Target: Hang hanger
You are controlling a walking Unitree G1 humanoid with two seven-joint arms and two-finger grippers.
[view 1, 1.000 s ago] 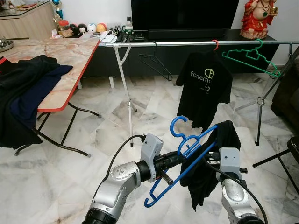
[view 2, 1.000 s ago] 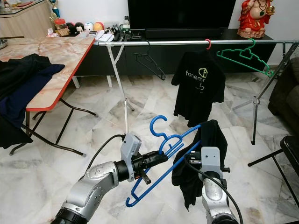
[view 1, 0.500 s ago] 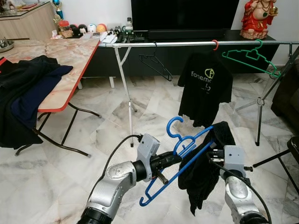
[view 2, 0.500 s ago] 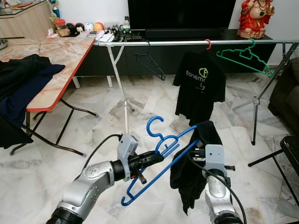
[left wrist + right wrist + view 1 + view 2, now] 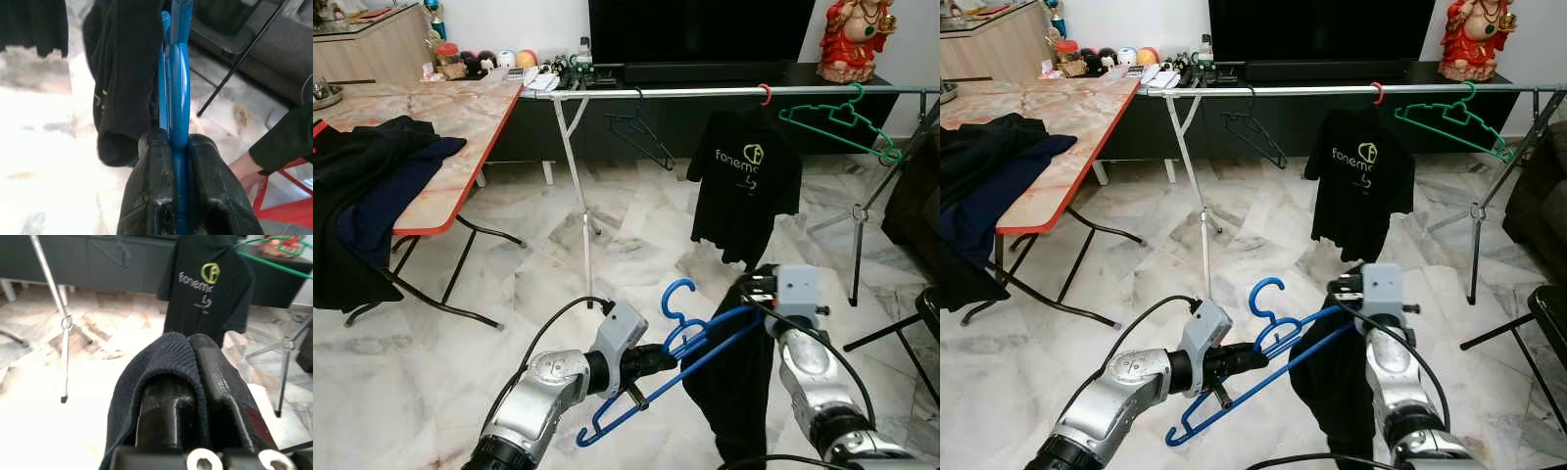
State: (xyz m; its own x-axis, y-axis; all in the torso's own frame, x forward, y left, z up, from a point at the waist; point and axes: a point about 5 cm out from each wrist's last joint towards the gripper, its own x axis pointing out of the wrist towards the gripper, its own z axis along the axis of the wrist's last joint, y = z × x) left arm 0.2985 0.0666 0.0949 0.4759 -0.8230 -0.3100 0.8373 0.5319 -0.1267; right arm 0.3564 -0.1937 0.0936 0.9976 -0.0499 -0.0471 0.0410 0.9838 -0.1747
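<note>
Fingers [image 5: 151,196] of my left gripper [image 5: 177,147] pinch the blue hanger [image 5: 656,382] low before the clothes rail [image 5: 705,91], while my right gripper [image 5: 195,345] clamps the dark garment [image 5: 739,392] draped over its far end.

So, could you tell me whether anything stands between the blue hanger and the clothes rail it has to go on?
Nothing visible does. The blue plastic hanger, with a black garment draped on it, is held by the left gripper over bare marble floor. The silver metal clothes rail has free stretches beside the hanging black printed T-shirt.
</note>
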